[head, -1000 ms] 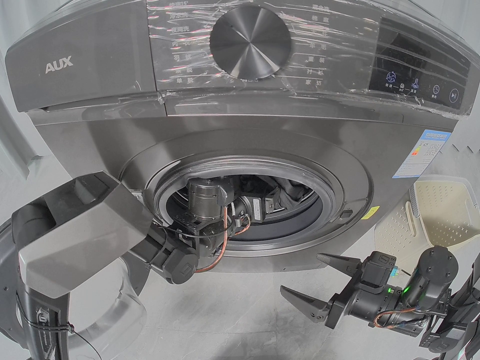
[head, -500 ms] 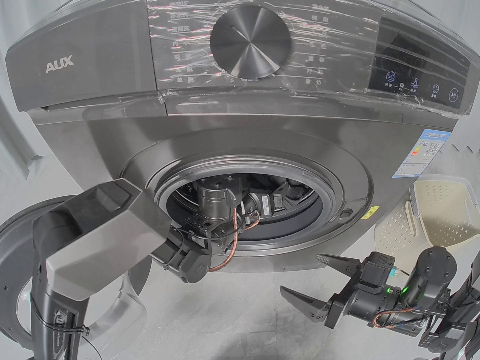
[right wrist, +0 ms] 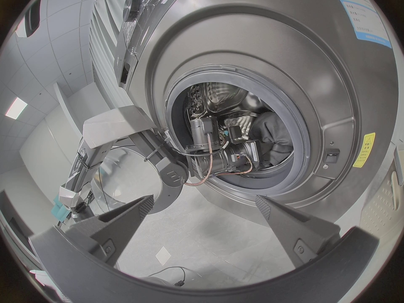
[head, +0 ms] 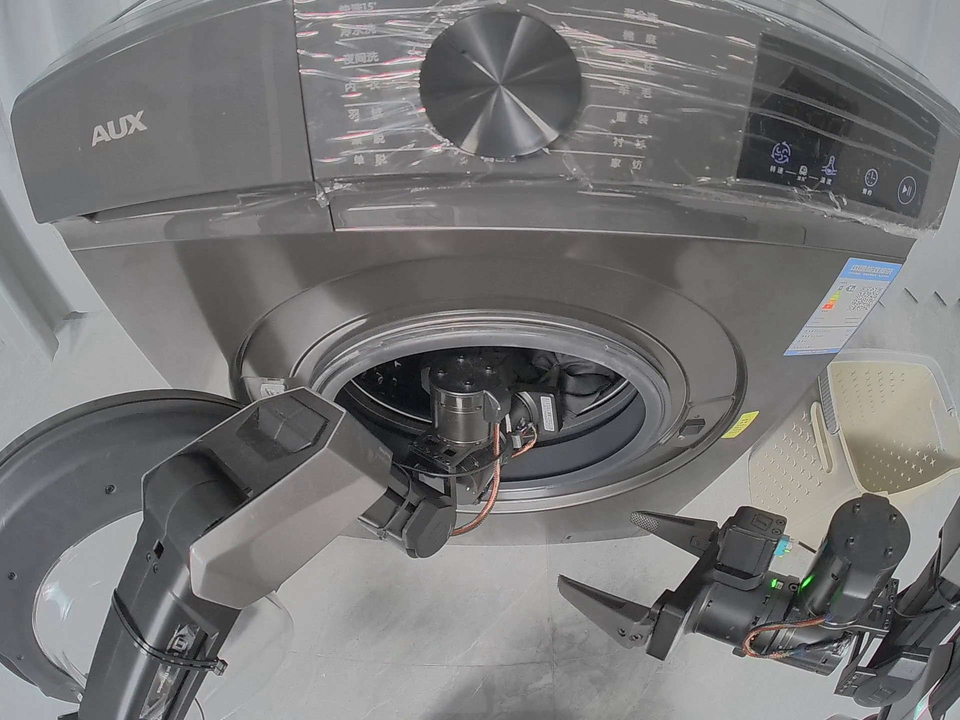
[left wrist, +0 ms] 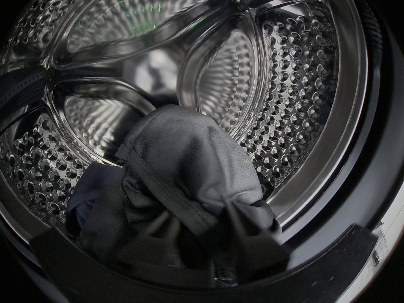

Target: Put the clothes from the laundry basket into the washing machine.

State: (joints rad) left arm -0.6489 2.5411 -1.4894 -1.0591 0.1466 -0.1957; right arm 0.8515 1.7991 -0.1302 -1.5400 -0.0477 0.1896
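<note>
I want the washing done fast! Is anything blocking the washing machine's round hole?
Yes: the left arm is in the opening of the washing machine, across its lower left part. The door is swung open to the left, clear of it. Inside the drum lie dark clothes.

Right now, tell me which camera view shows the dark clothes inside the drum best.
The left wrist view: it looks straight into the drum, with the dark clothes heaped in plain sight. The head and right wrist views show a small dark patch of them behind the left arm.
</note>
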